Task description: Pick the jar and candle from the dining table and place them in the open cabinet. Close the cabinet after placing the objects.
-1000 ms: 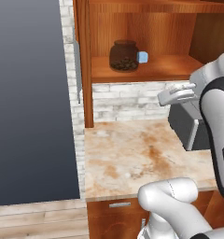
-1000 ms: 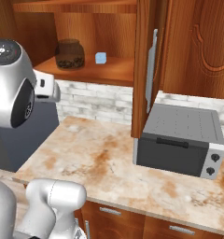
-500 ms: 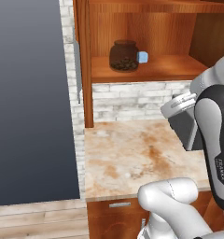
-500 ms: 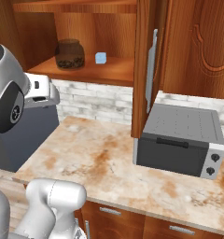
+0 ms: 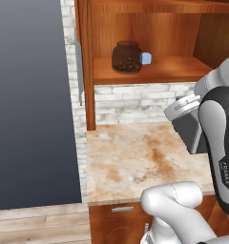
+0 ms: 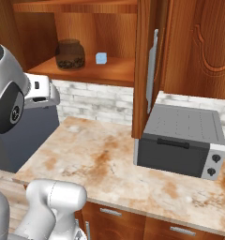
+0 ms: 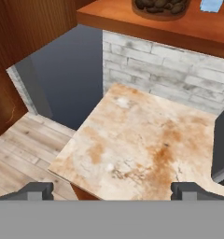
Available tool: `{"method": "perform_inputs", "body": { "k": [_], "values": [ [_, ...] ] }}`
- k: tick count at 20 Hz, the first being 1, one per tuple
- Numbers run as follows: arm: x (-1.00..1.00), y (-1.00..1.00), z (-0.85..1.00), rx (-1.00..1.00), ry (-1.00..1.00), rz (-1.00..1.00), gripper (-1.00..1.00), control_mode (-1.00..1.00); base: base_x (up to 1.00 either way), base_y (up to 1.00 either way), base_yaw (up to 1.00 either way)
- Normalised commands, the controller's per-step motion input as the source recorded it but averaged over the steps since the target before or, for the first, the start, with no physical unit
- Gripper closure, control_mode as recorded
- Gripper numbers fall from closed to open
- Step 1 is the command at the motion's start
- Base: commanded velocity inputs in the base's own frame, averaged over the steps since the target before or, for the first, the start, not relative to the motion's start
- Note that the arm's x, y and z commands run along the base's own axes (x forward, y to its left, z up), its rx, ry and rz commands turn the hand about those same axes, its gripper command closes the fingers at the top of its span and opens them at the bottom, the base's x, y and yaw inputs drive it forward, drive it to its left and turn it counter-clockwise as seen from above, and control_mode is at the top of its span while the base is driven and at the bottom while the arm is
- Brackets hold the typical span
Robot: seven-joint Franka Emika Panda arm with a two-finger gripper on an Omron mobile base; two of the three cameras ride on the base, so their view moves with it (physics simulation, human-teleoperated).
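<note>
Hand view cuts off the squat clear glass jar of dark brown lumps (image 7: pixel 161 6) at twelve o'clock, beside a small pale-blue cube (image 7: pixel 211 4) on the reddish-brown wooden cabinet shelf (image 7: pixel 132 23). Gripper (image 7: pixel 112 190) empty, dark fingertips (image 7: pixel 37 190) spread wide over beige-and-orange marbled countertop (image 7: pixel 142 144). Grey toaster oven (image 6: pixel 180 140) at three o'clock in right base view. Arm lettering too blurred to read. White brick backsplash (image 5: pixel 135 102); pale plank floor (image 7: pixel 16 158).
</note>
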Motion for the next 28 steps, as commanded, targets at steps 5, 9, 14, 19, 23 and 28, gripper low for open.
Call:
{"method": "perform_inputs", "body": {
  "k": [5,9,14,19,23,28],
  "values": [
    [0.00,0.00,0.00,0.00,0.00,0.00,-1.00,-1.00,0.00,0.00,0.00],
    [0.00,0.00,0.00,0.00,0.00,0.00,-1.00,-1.00,0.00,0.00,0.00],
    [0.00,0.00,0.00,0.00,0.00,0.00,-1.00,-1.00,0.00,0.00,0.00],
    [0.00,0.00,0.00,0.00,0.00,0.00,-1.00,-1.00,0.00,0.00,0.00],
    [0.00,0.00,0.00,0.00,0.00,0.00,-1.00,-1.00,0.00,0.00,0.00],
    [0.00,0.00,0.00,0.00,0.00,0.00,-1.00,-1.00,0.00,0.00,0.00]
  ]
}}
